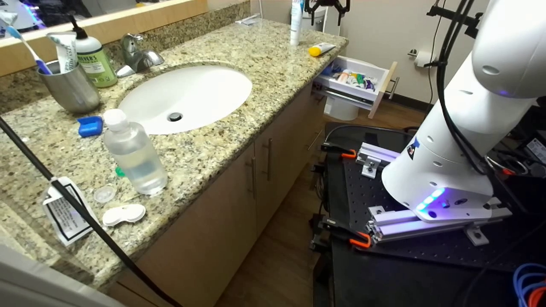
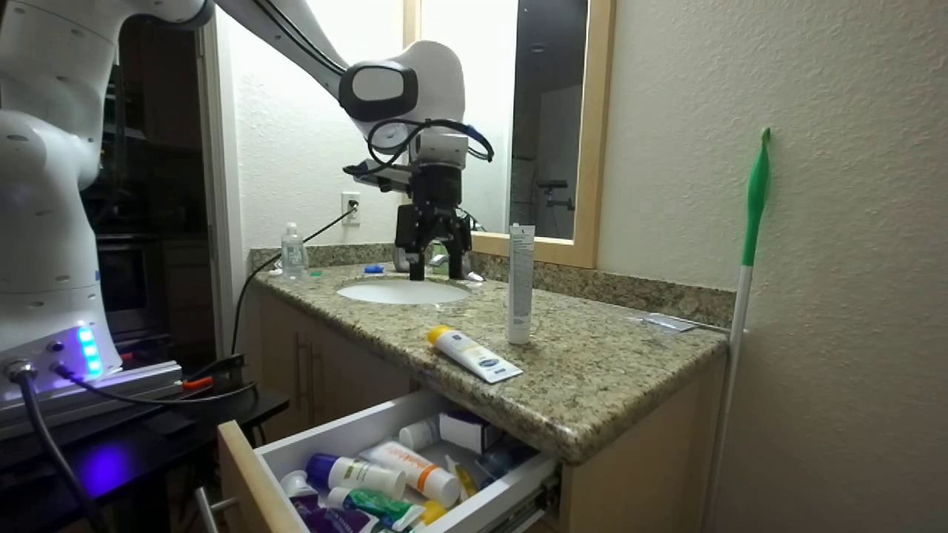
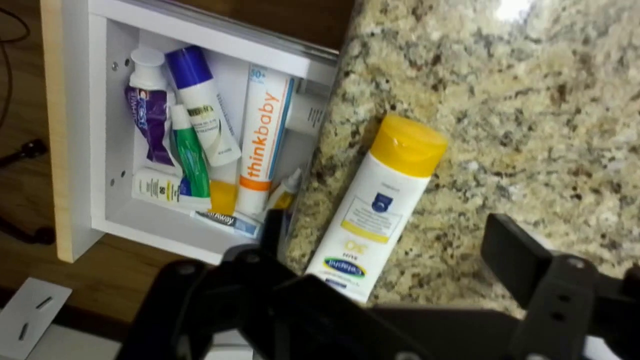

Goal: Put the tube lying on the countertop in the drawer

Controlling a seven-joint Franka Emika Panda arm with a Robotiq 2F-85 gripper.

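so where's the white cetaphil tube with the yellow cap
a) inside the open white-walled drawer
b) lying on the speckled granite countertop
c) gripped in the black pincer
b: the wrist view shows the white Cetaphil tube with the yellow cap lying on the speckled granite countertop, outside the open white-walled drawer, and both exterior views show the black pincer open, apart from it.

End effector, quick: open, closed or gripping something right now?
End effector: open, holding nothing; the yellow-capped tube lies on the countertop.
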